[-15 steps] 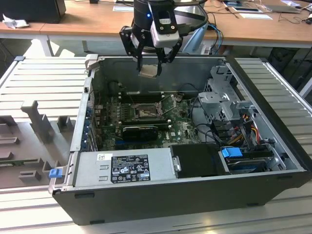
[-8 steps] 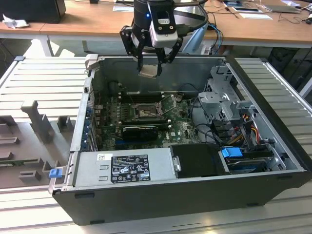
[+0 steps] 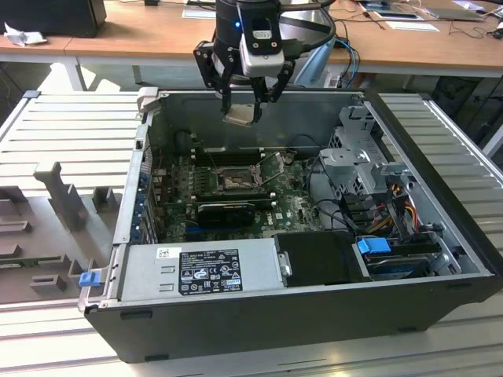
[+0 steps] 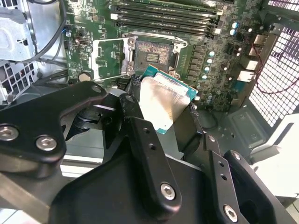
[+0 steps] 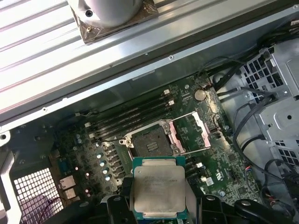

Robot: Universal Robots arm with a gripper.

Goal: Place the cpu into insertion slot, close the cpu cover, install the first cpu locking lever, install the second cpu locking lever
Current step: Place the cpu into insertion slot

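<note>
My gripper (image 3: pixel 247 104) hangs above the open computer case, shut on the cpu (image 3: pixel 240 116), a flat square chip with a pale metal face. In both wrist views the cpu (image 4: pixel 163 100) (image 5: pixel 158 186) sits between the black fingers (image 4: pixel 140 135), tilted in the second wrist view. Below it, apart from the chip, lies the insertion slot (image 3: pixel 233 183) (image 4: pixel 152 55) (image 5: pixel 149 142), a bare square socket on the green board. The cpu cover (image 4: pixel 108 58) (image 5: pixel 191 133) is flipped open and lies beside the socket.
Long black memory slots (image 4: pixel 163 18) run along the socket's far side. A black card (image 3: pixel 224 210), a labelled power supply (image 3: pixel 200 267) and a metal drive cage (image 3: pixel 361 169) with cables stand inside the case. A grey moulded tray (image 3: pixel 55 204) lies at the exterior view's left.
</note>
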